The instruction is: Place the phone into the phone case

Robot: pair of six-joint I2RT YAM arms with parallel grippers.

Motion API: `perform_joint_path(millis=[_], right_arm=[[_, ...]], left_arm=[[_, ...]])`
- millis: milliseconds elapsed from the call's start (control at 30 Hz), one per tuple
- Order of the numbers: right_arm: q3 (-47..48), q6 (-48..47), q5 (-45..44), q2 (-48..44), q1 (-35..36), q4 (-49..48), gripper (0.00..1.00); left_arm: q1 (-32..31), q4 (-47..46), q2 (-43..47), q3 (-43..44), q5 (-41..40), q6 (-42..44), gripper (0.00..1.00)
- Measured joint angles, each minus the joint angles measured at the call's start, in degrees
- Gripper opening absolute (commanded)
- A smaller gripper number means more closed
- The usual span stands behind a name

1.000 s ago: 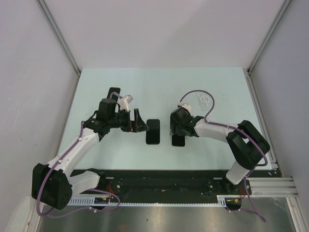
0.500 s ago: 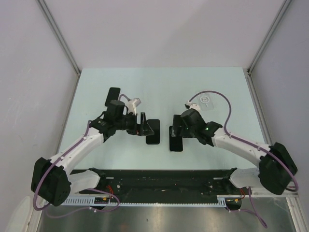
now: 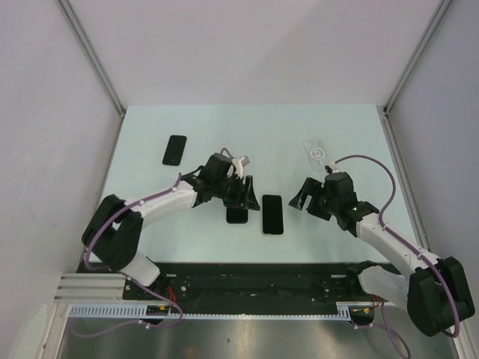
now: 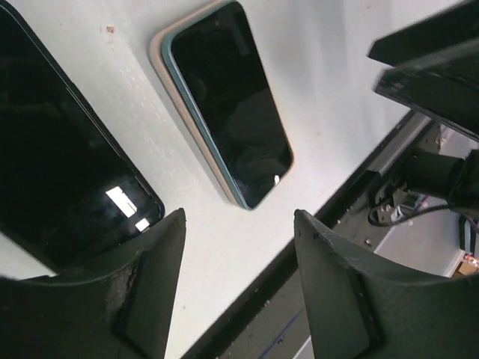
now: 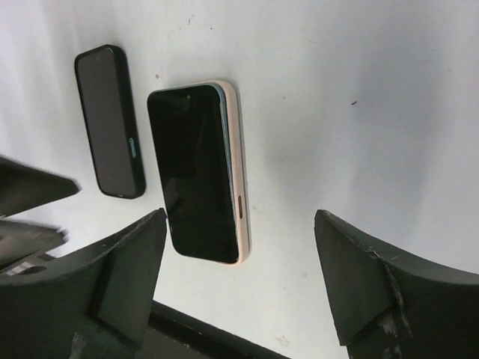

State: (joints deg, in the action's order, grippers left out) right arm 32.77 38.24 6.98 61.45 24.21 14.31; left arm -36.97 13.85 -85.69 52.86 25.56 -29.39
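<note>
A phone [image 3: 272,215] with a black screen, a teal edge and a beige rim round it lies flat near the table's front edge; it also shows in the left wrist view [image 4: 224,105] and the right wrist view [image 5: 198,172]. A black slab, phone or case [image 3: 237,214], lies just left of it, also seen in the left wrist view [image 4: 60,172] and the right wrist view [image 5: 111,123]. My left gripper [image 3: 243,190] is open and empty above the black slab [image 4: 239,217]. My right gripper [image 3: 303,196] is open and empty, right of the phone [image 5: 239,215].
Another black phone [image 3: 175,149] lies at the back left. A clear flat item with a ring mark [image 3: 317,152] lies at the back right. The black front rail [image 3: 254,277] runs just below the phone.
My right gripper has let go of the phone and drawn back to the right. My left gripper has moved right, over the black slab.
</note>
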Motion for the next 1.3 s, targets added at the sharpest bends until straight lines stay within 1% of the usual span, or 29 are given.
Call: perform_joint_path(millis=[133, 233, 300, 333, 400, 500, 600, 700, 733, 767, 833, 900, 1000, 1233, 1300], right_arm=[[-1.42, -0.39, 5.33, -0.66, -3.23, -1.9, 0.78], [-1.9, -0.42, 8.85, -0.24, -4.46, -3.87, 0.78], [-2.21, -0.46, 10.67, 0.17, -5.09, -4.9, 0.79], [-2.43, -0.55, 11.47, 0.26, -5.35, -5.4, 0.79], [-3.06, -0.76, 13.14, 0.26, -5.97, -6.23, 0.79], [-4.17, -0.79, 14.78, 0.26, -6.8, -7.21, 0.79], [-5.62, -0.7, 16.0, 0.28, -7.19, -8.66, 0.79], [-6.86, -0.61, 16.96, 0.94, -7.23, -10.12, 0.79], [-7.26, -0.5, 17.25, 1.31, -7.23, -10.71, 0.79], [-7.58, -0.44, 17.51, 1.6, -7.23, -11.26, 0.8], [-8.63, -0.26, 18.32, 2.4, -7.23, -13.53, 0.82], [-9.6, 0.15, 19.08, 3.02, -7.23, -15.45, 0.83], [-10.75, 0.92, 19.43, 4.17, -6.97, -17.64, 0.84], [-11.02, 1.88, 18.53, 9.97, -4.2, -22.67, 0.85], [-11.02, 2.82, 17.97, 11.13, -3.02, -24.04, 0.88]], left_arm=[[-1.03, -1.77, -6.86, 2.29, -0.98, -1.18, 0.64], [-2.14, -1.81, -11.47, 5.18, -1.9, -1.2, 0.63], [-2.97, -1.57, -13.92, 7.39, -3.02, -1.14, 0.59], [-3.17, -1.42, -15.02, 8.5, -3.5, -1.09, 0.53], [-3.52, -1.64, -16.68, 9.64, -4.52, -0.98, 0.5], [-3.91, -1.73, -18.1, 9.7, -5.64, -1.05, 0.49], [-4.2, -1.66, -19.39, 9.73, -6.03, -1.05, 0.44], [-4.48, -1.46, -20.48, 9.77, -6.21, -1.05, 0.38], [-4.52, -1.44, -20.81, 9.84, -6.16, -1.05, 0.32], [-4.52, -1.49, -21.05, 9.97, -6.03, -1.09, 0.29], [-4.57, -1.77, -21.16, 10.25, -5.64, -1.18, 0.24], [-4.72, -2.29, -21.16, 10.27, -5.35, -1.18, 0.22], [-4.74, -2.54, -21.2, 10.27, -4.68, -1.2, 0.18], [-4.35, -4.74, -21.27, 9.22, -2.67, -2.21, 0.18], [-4.22, -5.49, -21.31, 8.83, -2.32, -2.4, 0.18]])
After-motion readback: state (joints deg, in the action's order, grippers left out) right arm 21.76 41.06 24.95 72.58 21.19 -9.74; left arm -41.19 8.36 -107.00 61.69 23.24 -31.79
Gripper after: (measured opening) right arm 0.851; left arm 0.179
